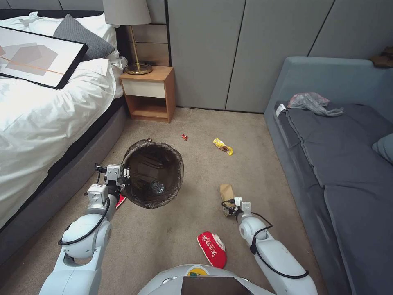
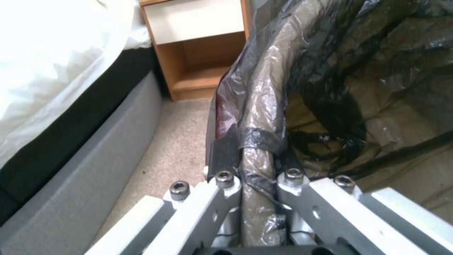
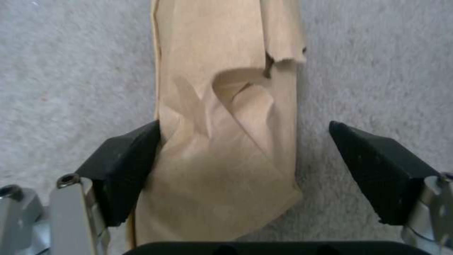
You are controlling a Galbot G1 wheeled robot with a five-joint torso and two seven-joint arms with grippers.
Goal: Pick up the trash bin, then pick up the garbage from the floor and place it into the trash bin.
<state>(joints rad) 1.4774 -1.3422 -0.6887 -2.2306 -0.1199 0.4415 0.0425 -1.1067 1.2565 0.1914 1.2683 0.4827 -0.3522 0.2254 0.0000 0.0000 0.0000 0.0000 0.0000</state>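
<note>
The right claw (image 3: 245, 159) is hovering spread wide over the brown paper bag (image 3: 226, 124), straddling it on the carpet at 4 o'clock of the trash bin (image 1: 152, 174). The bag is looking flat, creased and torn, so probably light and flimsy; pinching across its narrow middle seems best. The left claw (image 2: 257, 184) is gripping the bin's bag-lined rim, with 1 clear bottle (image 1: 157, 187) lying inside.

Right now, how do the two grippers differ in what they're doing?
The left gripper is shut on the trash bin rim, holding it up; the right gripper is open, straddling the brown paper bag lying on the carpet. The left one carries its load; the right has not closed yet. Both are on task items.
</note>
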